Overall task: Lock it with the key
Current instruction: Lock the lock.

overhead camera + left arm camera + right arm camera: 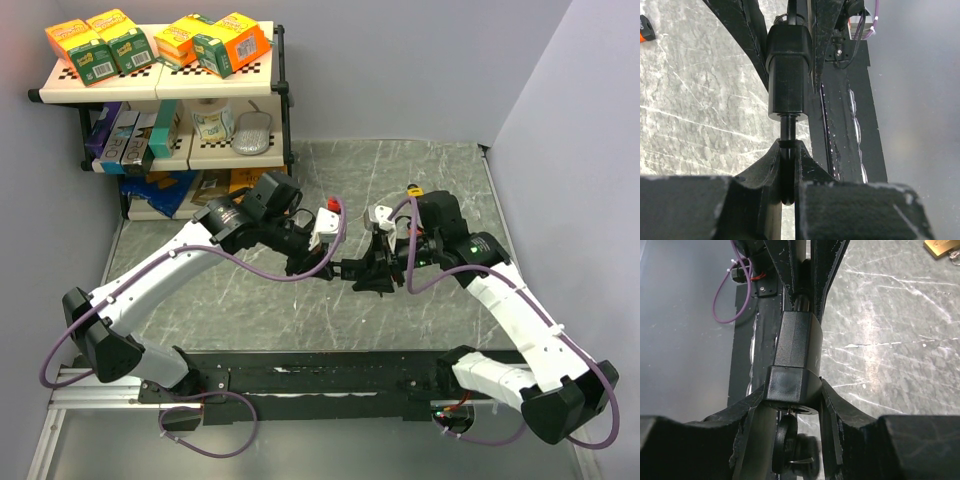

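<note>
Padlock (352, 270), black and block-shaped, hangs above the middle of the marbled table (450, 170), held between the two arms where they meet. The right gripper (792, 387) clamps the lock's body, its fingers (832, 405) pressed against both flat sides. The left gripper (788, 150) is nearly pressed together, pinching a thin black stem (787, 127) that sticks out of the body's end. In the right wrist view a round black knob with a wire ring (792, 450) sits just under the body's near end; whether it is the key cannot be told. A brass padlock (940, 247) lies on the table well apart. A shelf of boxes (160, 80) stands at the far left.
</note>
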`<state>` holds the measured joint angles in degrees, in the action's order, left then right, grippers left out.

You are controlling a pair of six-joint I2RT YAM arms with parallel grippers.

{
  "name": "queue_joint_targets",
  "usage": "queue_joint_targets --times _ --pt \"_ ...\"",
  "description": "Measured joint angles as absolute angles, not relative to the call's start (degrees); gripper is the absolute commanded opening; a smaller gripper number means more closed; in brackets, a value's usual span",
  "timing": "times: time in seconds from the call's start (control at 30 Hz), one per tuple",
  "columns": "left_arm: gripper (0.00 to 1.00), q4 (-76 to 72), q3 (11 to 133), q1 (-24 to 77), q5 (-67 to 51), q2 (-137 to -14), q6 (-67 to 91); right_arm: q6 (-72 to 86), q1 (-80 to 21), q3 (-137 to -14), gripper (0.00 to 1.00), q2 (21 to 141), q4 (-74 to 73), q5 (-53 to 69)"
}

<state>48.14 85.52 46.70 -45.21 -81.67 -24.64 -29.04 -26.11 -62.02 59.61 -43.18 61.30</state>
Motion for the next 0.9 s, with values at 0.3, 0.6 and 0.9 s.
queue_joint_targets --times 0.3,0.6,0.9 --pt "0.55 49.3 84.27 45.67 -47.79 -80.27 -28.32 -24.99 -26.11 -62.02 0.0 60.84 -40.64 61.08" --pt "0.59 48.45 77.14 41.06 -47.88 -74.41 -29.26 -16.6 -25.85 -59.9 0.0 59.86 -32.05 63.0" --pt "0.56 34.52 69.6 41.08 -48.07 -66.61 -20.29 -7.79 -25.85 -57.71 0.0 58.61 -23.97 65.84"
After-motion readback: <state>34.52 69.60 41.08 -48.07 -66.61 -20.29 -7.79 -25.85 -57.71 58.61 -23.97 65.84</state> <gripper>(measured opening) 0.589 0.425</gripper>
